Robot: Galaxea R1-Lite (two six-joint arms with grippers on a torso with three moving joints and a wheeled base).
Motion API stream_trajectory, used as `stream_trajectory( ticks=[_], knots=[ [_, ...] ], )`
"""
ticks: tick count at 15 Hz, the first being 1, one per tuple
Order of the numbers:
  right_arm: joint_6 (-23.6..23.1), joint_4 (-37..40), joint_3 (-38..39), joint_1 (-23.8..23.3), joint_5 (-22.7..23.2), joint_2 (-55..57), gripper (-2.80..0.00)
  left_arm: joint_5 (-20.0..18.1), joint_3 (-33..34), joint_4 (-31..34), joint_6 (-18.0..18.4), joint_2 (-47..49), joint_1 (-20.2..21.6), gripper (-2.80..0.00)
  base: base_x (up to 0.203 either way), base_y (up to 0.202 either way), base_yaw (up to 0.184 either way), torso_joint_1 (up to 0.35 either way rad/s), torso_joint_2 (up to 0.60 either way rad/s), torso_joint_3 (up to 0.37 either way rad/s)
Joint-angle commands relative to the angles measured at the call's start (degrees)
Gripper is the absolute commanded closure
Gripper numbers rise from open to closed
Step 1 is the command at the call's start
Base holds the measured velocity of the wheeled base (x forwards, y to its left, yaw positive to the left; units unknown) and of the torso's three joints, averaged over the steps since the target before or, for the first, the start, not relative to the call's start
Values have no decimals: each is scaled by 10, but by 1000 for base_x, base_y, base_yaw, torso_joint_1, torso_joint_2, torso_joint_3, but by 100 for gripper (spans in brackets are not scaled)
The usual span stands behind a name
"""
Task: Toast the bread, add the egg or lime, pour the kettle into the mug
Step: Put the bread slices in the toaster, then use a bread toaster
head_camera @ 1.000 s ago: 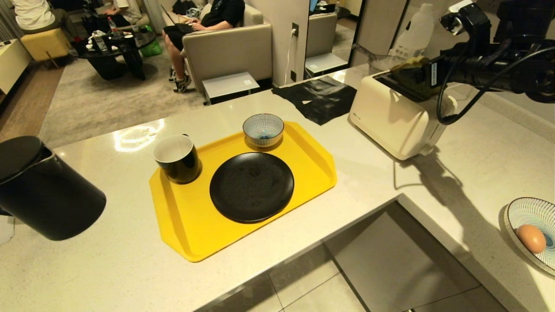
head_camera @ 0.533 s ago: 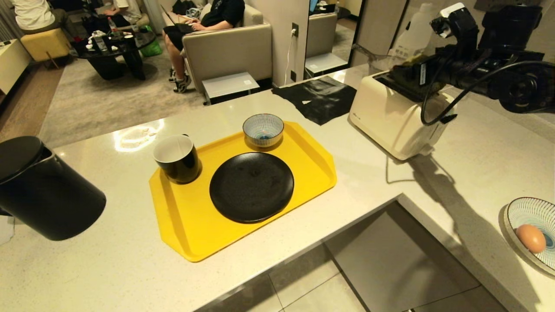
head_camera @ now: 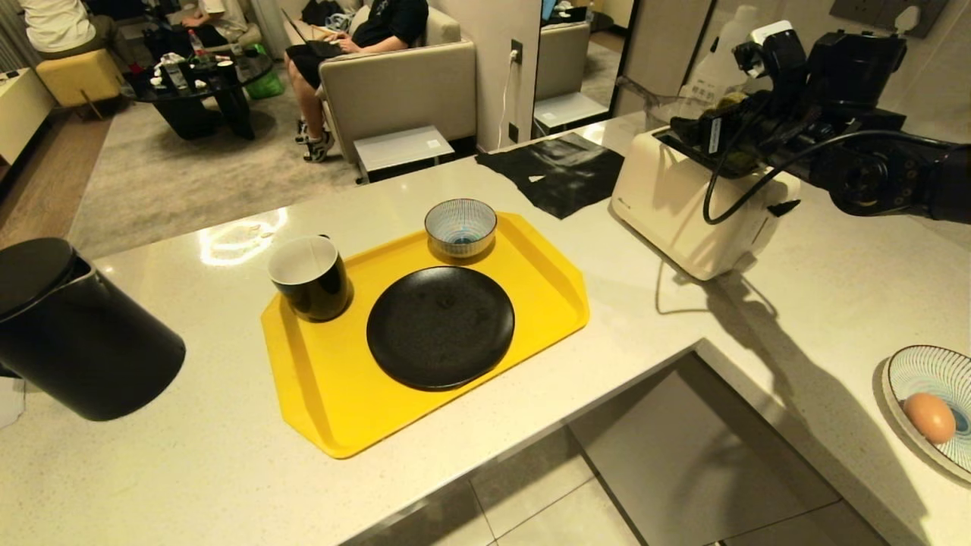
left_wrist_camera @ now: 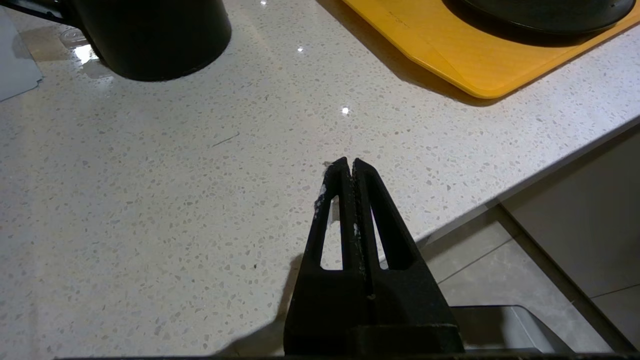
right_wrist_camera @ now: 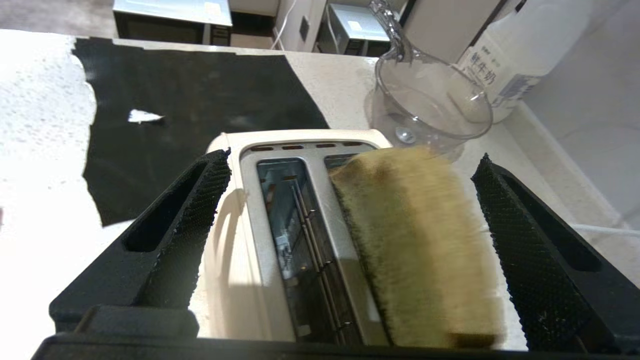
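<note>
We see the right end effector (right_wrist_camera: 350, 215) spread wide above the toaster (right_wrist_camera: 300, 240), grasping nothing; the bread (right_wrist_camera: 420, 245) sits between its fingers, leaning out of one slot. Our left end effector (left_wrist_camera: 348, 167) is clenched empty over the surface (left_wrist_camera: 150, 175). The mug (head_camera: 309, 277) stands on the yellow tray (head_camera: 318, 394), the kettle (head_camera: 68, 334) to its left, the egg (head_camera: 928, 417) in a striped dish (head_camera: 918, 371).

Kettle (head_camera: 76, 334) cut off by head view's left edge, handle out of sight. Egg's (head_camera: 928, 417) striped dish (head_camera: 910, 371) clipped at right edge. Right arm (head_camera: 872, 159) hides toaster (head_camera: 683, 212) top; bread (right_wrist_camera: 425, 245) blurred in wrist view, lower part cut off.
</note>
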Motion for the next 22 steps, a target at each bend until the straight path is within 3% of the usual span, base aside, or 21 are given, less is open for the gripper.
stream_trajectory(
  ticks=[1, 11, 17, 20, 22],
  knots=[
    [2, -1, 0, 2, -1, -2, -280, 0, 0, 0, 0, 0, 0, 0, 0, 0, 0, 0, 0, 0],
    [24, -21, 2, -31, -21, -35, -280, 0, 0, 0, 0, 0, 0, 0, 0, 0, 0, 0, 0, 0],
    [120, 130, 4, -57, 22, -129, -280, 0, 0, 0, 0, 0, 0, 0, 0, 0, 0, 0, 0, 0],
    [126, 154, 11, -92, 24, -137, -280, 0, 0, 0, 0, 0, 0, 0, 0, 0, 0, 0, 0, 0],
    [144, 178, 15, -120, 51, -147, -280, 0, 0, 0, 0, 0, 0, 0, 0, 0, 0, 0, 0, 0]
  ],
)
